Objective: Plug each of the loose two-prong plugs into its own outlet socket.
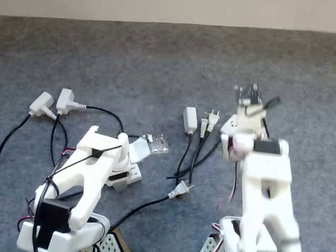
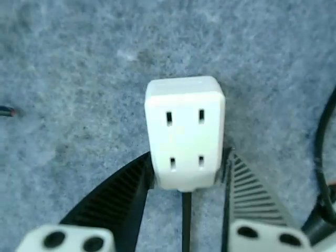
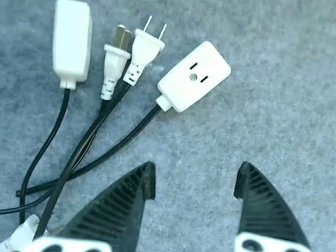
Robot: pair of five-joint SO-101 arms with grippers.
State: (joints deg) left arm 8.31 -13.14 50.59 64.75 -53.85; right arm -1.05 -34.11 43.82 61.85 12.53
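2-socket outlet [image 2: 185,131] sits clamped in the left gripper [image 2: 189,160].

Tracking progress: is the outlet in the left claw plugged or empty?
Empty: the outlet held by the left claw shows four bare slots.

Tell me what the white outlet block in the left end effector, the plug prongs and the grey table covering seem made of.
Outlet block: probably moulded plastic, smooth and faintly glossy, with rounded edges. White plug's prongs: metal, silvery sheen; the neighbouring plug's prong looks brassy. Table covering: likely felt or short-pile carpet, matte, with fuzzy mottled fibres.
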